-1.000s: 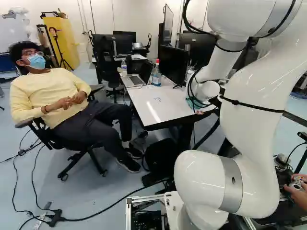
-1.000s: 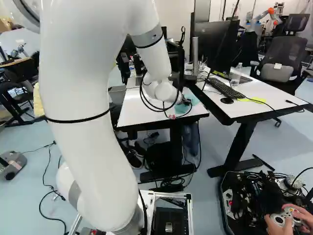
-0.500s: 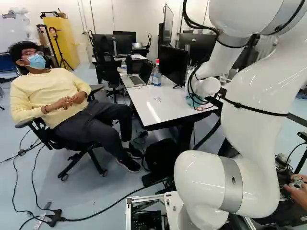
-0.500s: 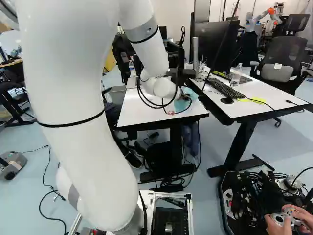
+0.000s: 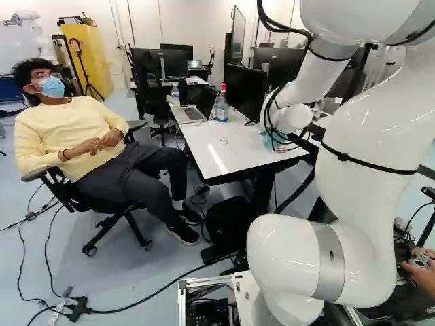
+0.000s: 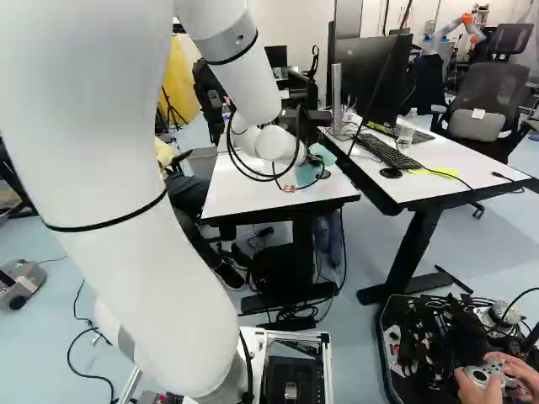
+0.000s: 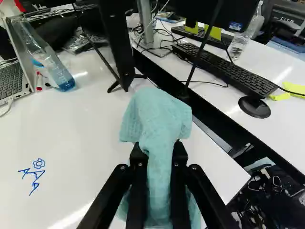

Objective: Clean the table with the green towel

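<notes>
Fingers drawn close, the gripper [image 7: 159, 147] pinches the green towel's [image 7: 155, 114] bunched middle, likely light, limp and well held for wiping blue marks [image 7: 34, 174] at its nine o'clock.

We can make out no sure words or numbers: blue marks [image 7: 34, 174] on the white table [image 7: 76, 138], at six o'clock from the blue-liquid bottle [image 7: 62, 78]; a monitor's [image 7: 205, 10] blue label [image 7: 235, 26], too small.

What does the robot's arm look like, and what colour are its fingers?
The arm is white and shiny, like fat round tubes, with grey rings. Thin black bands wrap it, and black cables loop near its wrist. Its fingers are black.
</notes>
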You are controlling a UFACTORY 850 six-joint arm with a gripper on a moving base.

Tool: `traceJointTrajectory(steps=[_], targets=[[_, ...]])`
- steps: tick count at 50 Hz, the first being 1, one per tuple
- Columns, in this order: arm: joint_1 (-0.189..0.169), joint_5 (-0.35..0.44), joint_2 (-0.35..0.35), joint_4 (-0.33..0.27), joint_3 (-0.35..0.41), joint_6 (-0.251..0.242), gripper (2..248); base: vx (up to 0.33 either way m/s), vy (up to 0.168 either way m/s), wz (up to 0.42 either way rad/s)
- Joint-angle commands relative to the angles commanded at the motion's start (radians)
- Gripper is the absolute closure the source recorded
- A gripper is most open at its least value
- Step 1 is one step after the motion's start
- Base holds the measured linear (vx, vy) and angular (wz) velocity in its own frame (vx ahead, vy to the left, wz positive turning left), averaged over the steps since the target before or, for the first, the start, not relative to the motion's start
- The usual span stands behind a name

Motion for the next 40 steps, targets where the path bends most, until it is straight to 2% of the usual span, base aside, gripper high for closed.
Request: traceJointTrajectory(steps=[19,40], targets=[[0.05,-0.056,0.09,0.029,0.048,0.0,196,0.0,0.0,0.0],[0.107,-0.096,0.063,0.075,0.014,0.0,196,0.0,0.0,0.0]])
